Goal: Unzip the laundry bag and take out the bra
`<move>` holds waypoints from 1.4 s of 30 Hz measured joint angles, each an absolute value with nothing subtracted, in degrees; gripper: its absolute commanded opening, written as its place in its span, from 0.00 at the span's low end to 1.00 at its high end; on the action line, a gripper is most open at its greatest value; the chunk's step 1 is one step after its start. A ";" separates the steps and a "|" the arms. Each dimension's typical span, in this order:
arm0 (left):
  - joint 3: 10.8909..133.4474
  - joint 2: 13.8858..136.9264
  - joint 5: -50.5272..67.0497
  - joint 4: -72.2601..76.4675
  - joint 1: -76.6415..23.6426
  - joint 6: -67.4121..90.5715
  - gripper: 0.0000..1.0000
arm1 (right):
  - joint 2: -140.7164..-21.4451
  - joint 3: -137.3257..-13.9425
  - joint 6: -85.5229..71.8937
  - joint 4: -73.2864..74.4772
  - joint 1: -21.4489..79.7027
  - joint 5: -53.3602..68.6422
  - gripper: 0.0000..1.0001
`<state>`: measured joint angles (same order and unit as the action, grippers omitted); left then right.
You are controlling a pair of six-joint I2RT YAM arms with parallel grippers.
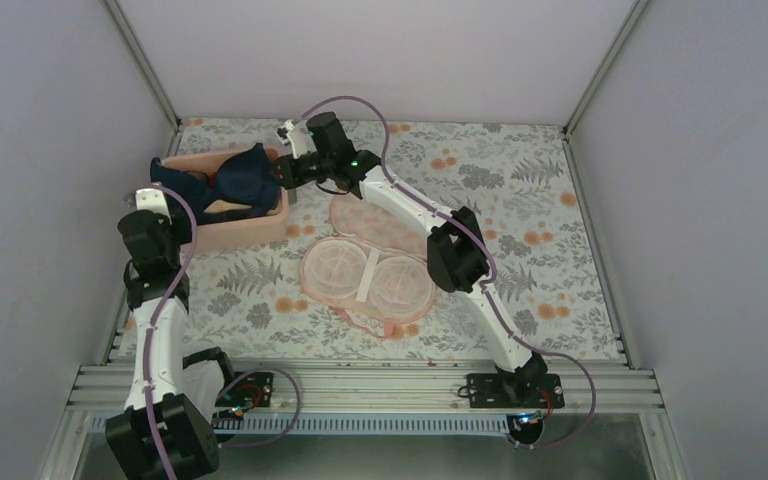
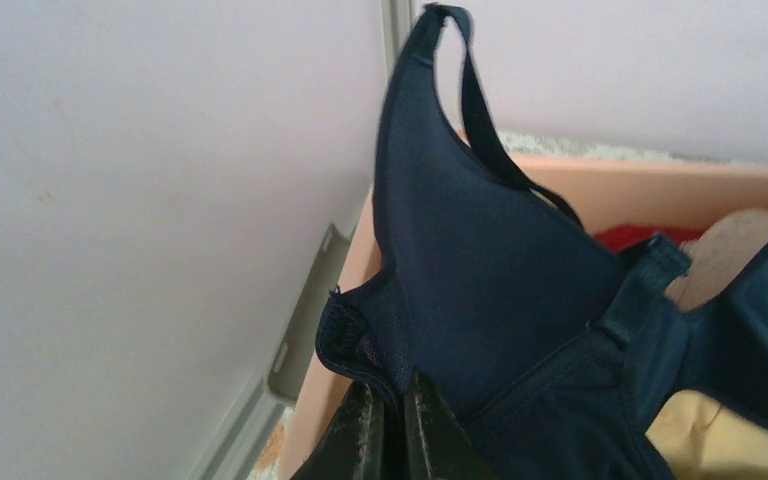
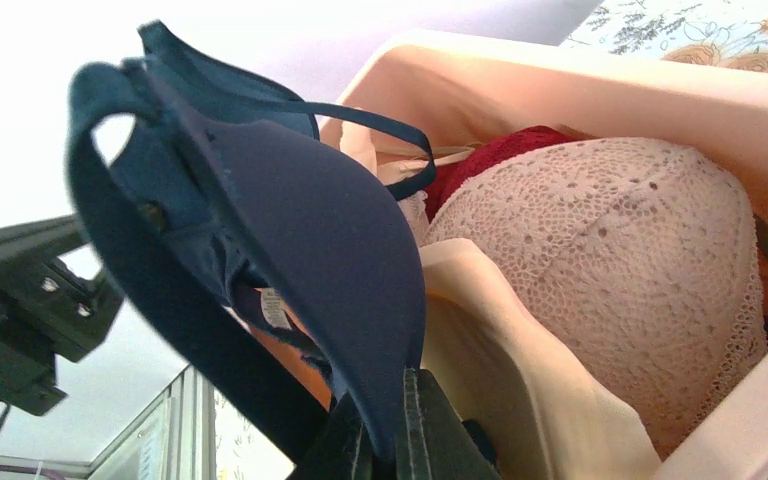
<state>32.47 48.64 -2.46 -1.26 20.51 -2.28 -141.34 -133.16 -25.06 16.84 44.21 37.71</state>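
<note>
The dark navy bra hangs spread over the pink bin, held at both ends. My left gripper is shut on the bra's band end. My right gripper is shut on the edge of a navy cup. In the top view the left gripper is at the bin's left end and the right gripper at its right end. The peach-pink mesh laundry bag lies flat and open in the middle of the table, with no gripper on it.
The rigid pink bin at the back left holds a peach lace bra and a red garment. The left side wall stands close to the bin. The floral table cover spreads to the right.
</note>
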 measured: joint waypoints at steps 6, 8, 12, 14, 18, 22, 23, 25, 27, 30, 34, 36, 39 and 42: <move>27.83 49.17 -3.16 1.65 20.51 -5.13 0.45 | -142.23 -133.27 -25.36 17.61 44.18 36.88 0.32; 27.83 49.15 -3.73 2.15 20.51 -6.28 0.62 | -142.93 -133.78 -25.19 18.13 44.18 35.73 0.46; 28.58 49.15 -5.04 3.27 20.51 -7.81 0.88 | -142.87 -133.95 -23.51 19.27 44.12 31.00 0.66; 29.85 49.15 -5.63 3.60 20.51 -8.62 0.97 | -142.23 -133.95 -22.50 19.99 44.12 27.68 0.75; 32.49 49.12 -6.26 4.23 20.51 -9.98 1.00 | -138.52 -132.73 -19.88 21.56 44.03 21.69 1.00; 34.39 49.10 -7.05 4.14 20.51 -10.52 1.00 | -133.03 -132.31 -16.73 22.96 43.22 18.11 1.00; 34.63 49.08 -7.16 4.01 20.51 -10.59 1.00 | -131.87 -132.31 -16.21 23.31 42.98 17.61 1.00; 35.38 49.01 -7.40 3.16 20.51 -10.94 1.00 | -128.86 -131.72 -15.18 24.43 41.93 17.15 1.00; 36.53 48.93 -7.51 1.80 20.51 -11.29 1.00 | -124.40 -127.52 -14.59 24.88 39.88 16.91 1.00; 39.31 48.75 -5.96 -0.56 20.51 -11.70 1.00 | -115.85 -114.67 -14.46 24.58 34.24 15.55 1.00; 43.81 48.14 1.67 -4.05 19.97 -10.96 1.00 | -107.72 -97.38 -14.57 25.21 22.48 13.93 1.00; 45.43 47.68 6.74 -6.15 18.39 -8.80 1.00 | -106.89 -90.32 -14.35 25.32 15.53 13.52 0.99; 46.52 47.48 13.10 -10.20 12.45 -4.45 0.94 | -108.53 -83.50 -12.84 26.79 8.32 13.19 0.96; 46.41 48.38 17.93 -16.23 4.38 0.64 0.89 | -112.18 -81.25 -10.17 29.06 5.91 13.80 0.93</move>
<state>46.41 48.38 17.93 -16.23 4.38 0.64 -112.18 -81.25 -10.17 29.06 5.91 13.80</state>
